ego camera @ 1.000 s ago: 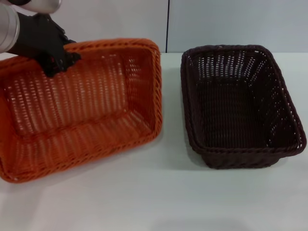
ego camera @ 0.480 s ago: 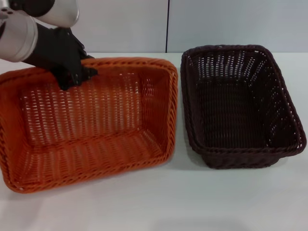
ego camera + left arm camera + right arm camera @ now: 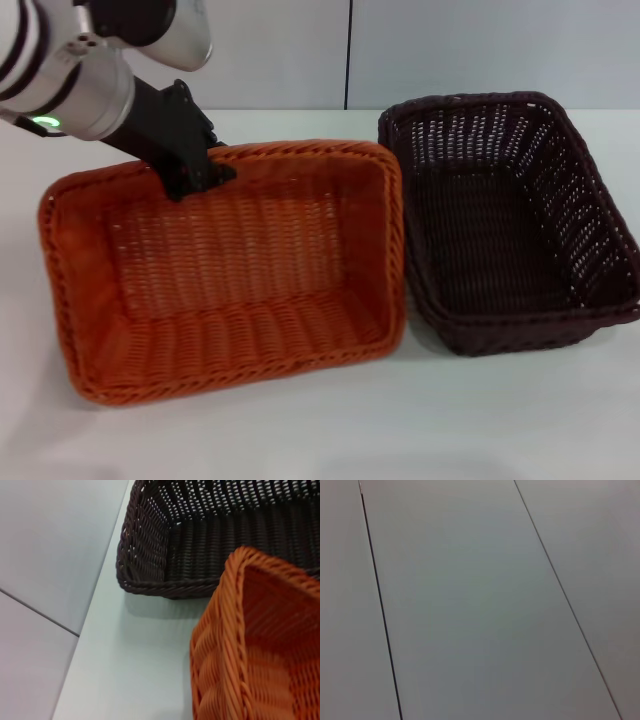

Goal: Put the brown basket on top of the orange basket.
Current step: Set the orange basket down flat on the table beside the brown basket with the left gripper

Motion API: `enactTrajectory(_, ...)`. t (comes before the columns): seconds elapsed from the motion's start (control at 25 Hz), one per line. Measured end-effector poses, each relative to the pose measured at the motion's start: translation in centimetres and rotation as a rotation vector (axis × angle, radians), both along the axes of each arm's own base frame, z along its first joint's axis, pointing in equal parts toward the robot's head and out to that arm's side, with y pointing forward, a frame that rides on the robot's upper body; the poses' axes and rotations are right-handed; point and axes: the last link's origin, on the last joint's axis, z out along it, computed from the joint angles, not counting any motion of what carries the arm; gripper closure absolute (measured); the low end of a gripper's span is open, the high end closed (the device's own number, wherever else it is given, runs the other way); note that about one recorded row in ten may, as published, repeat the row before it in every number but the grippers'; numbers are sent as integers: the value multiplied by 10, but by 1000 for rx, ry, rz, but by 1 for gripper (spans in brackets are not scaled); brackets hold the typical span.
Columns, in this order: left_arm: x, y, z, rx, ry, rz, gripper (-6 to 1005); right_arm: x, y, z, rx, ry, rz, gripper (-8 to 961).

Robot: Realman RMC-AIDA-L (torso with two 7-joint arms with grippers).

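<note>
Now orange basket (image 3: 230,290) shifted right, touching brown basket (image 3: 510,220), left gripper (image 3: 195,175) clamped.

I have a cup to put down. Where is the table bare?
Bare table runs along the front of both baskets. Crowded: the orange basket, held at its back rim by the left gripper, presses against the brown basket.

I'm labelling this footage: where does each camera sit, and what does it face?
Head: high on the robot, looking down at the orange basket, brown basket and left gripper on the orange rim.
Left wrist: on the left arm, facing both baskets' ends; no fingers show.
Right wrist: sees only plain panels.
Head and left wrist share both baskets.
</note>
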Motion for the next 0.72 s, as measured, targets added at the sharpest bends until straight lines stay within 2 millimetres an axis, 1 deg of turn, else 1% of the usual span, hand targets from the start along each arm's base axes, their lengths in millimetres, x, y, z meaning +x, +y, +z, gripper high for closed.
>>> enactTrajectory(0.04, 0, 0, 0, 0, 0, 0, 753, 0, 0, 0, 0, 0, 1, 124)
enactTrajectory(0.2, -3, 15, -8, -28, -7, 21, 738, -1, 1, 1, 2, -2, 4, 124)
enactTrajectory(0.4, -9, 31, -13, 28, 18, 14, 720, -1, 1, 1, 2, -2, 4, 124)
enactTrajectory(0.6, -6, 37, -16, 45, 21, 6, 702, 0, 1, 1, 1, -2, 2, 124)
enactTrajectory(0.72, -4, 37, -16, 52, 22, -6, 691, 0, 0, 1, 1, -2, 1, 124)
